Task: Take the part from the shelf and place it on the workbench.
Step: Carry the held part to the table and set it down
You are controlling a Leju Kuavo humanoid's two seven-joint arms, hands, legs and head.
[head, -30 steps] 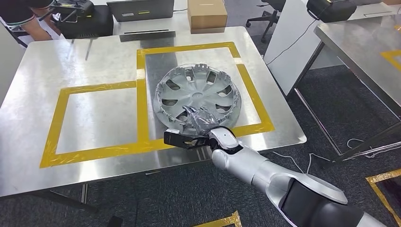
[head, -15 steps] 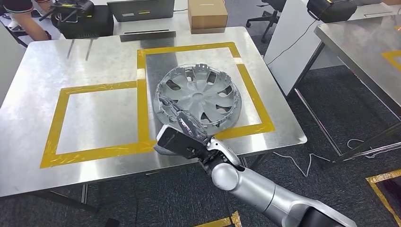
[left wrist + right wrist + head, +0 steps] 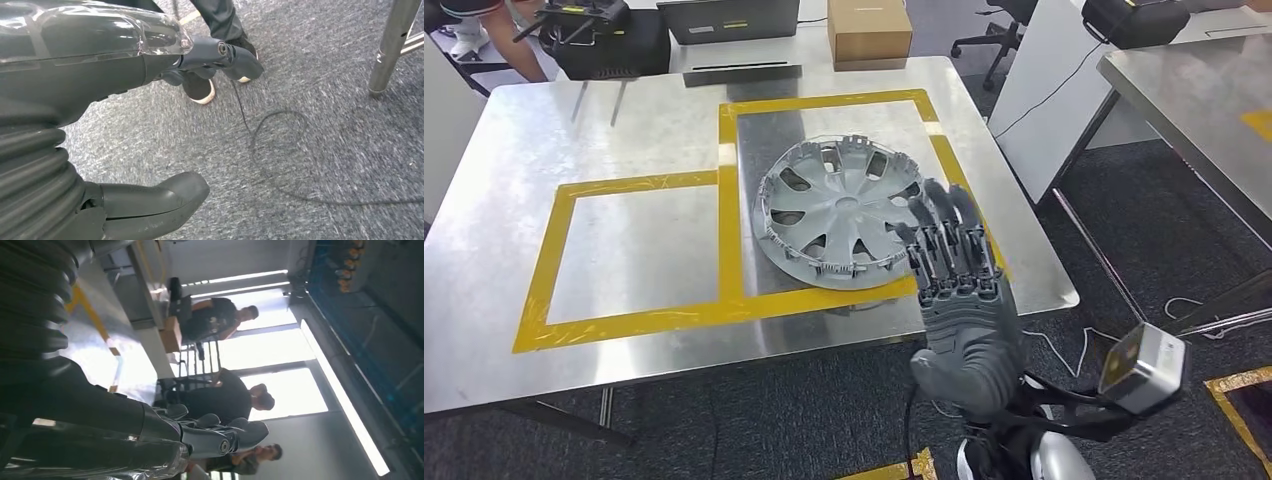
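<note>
The part is a silver hubcap (image 3: 844,210). It lies flat on the steel workbench (image 3: 624,130), inside the right-hand square of yellow tape. My right hand (image 3: 959,300) is raised in front of the bench's near right corner, with its fingers stretched and spread and nothing in them. It is off the hubcap, though its fingertips overlap the rim in the head view. The right wrist view shows the same hand (image 3: 150,435) empty. My left hand (image 3: 100,60) hangs over the grey carpet, fingers straight, thumb apart, holding nothing.
A cardboard box (image 3: 869,30), a laptop (image 3: 729,15) and a black case (image 3: 604,45) line the bench's far edge. A second steel bench (image 3: 1194,90) stands to the right. A person (image 3: 484,30) is at the far left. A cable (image 3: 280,150) and a person's shoes (image 3: 200,87) are on the floor.
My right hand has come off the hubcap's near rim, drawn back from the bench and turned upward with fingers spread. The hubcap stays flat in the taped square.
</note>
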